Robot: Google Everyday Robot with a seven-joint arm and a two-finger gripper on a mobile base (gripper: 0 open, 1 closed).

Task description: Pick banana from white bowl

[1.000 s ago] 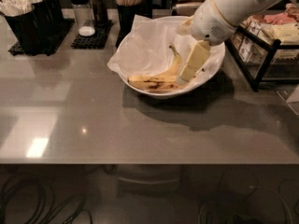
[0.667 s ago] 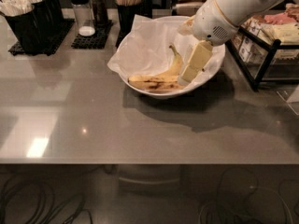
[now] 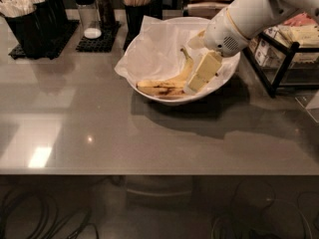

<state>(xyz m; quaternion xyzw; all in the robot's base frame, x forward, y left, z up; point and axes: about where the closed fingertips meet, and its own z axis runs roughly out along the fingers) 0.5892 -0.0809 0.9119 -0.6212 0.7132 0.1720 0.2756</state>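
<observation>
The white bowl (image 3: 227, 78) stands on the grey counter, lined with a thin white paper sheet (image 3: 149, 49). Two bananas lie in its near part. The straighter banana (image 3: 158, 87) with dark brown streaks lies flat along the near rim. The cleaner, curved banana (image 3: 183, 72) rests behind it, stem pointing up. My gripper (image 3: 195, 85) comes down from the upper right on a white arm (image 3: 249, 19) and reaches into the bowl. Its tip is at the right ends of both bananas and hides them there. I cannot tell which banana it touches.
A black wire rack (image 3: 284, 59) with packets stands right of the bowl, close to my arm. Behind the bowl are a black cup of wooden sticks (image 3: 137, 4), a shaker (image 3: 85, 11) on a black mat, and a black cutlery holder (image 3: 30, 19) at far left.
</observation>
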